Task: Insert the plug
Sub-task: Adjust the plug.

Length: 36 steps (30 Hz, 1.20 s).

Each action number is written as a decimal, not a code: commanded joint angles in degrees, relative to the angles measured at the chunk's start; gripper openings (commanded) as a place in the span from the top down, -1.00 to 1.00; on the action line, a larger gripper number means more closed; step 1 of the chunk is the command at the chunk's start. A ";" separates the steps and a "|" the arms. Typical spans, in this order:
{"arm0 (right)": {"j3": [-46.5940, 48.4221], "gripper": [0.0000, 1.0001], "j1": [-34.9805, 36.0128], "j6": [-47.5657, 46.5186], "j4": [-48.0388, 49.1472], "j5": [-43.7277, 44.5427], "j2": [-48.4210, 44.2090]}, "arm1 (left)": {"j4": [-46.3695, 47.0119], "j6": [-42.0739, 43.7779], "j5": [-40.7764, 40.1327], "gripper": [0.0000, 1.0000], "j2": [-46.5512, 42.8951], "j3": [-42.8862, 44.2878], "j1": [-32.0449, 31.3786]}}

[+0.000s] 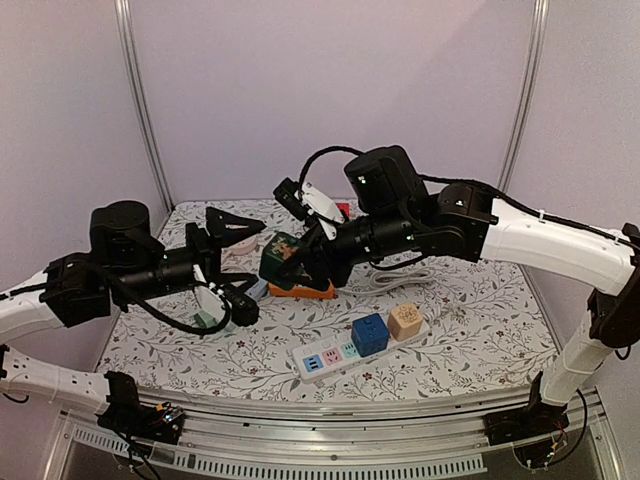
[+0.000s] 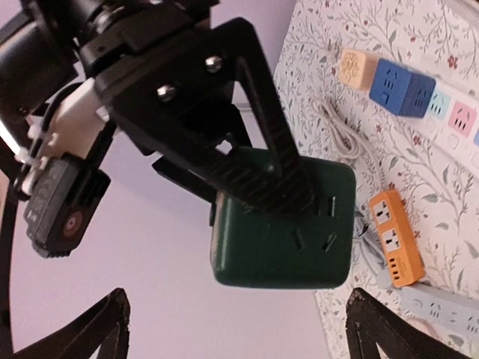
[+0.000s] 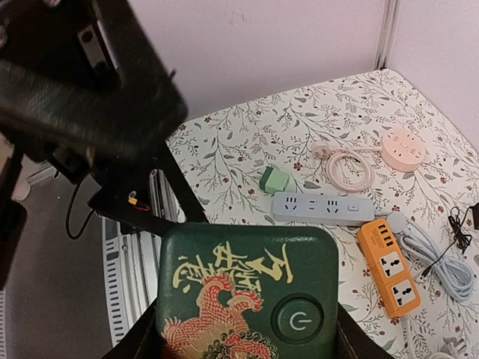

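Green plug [image 1: 283,256] aloft over mid tabletop [image 1: 470,300], prong face toward left wrist camera. Right tool [image 3: 247,333] clamped on its two sides. Left tool [image 2: 239,299] spread wide, fingers apart from plug. White power strip [image 1: 330,358] lies nearer the bases.

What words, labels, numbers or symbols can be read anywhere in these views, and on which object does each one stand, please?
Power symbol, a circle with a stroke: on the round button of the dark green cube-shaped adapter.
The gold brush characters above a dragon drawing on the same face: too stylised to read.
On the orange plastic power strip and the grey power strip: no legible print.
No numbers or brand names are readable.
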 commanded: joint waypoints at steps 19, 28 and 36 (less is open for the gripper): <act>-9.69 1.00 0.09 -19.61 17.61 -19.93 -10.38 | -22.11 -64.98 19.31 -0.92 7.85 20.01 -1.15; -9.77 1.00 0.20 -20.97 16.32 -19.99 -10.42 | -21.63 -66.83 20.83 -0.61 8.71 21.04 -1.20; -9.58 1.00 0.36 -22.19 15.18 -18.05 -9.97 | -21.70 -68.23 21.68 -0.58 9.58 22.64 -1.20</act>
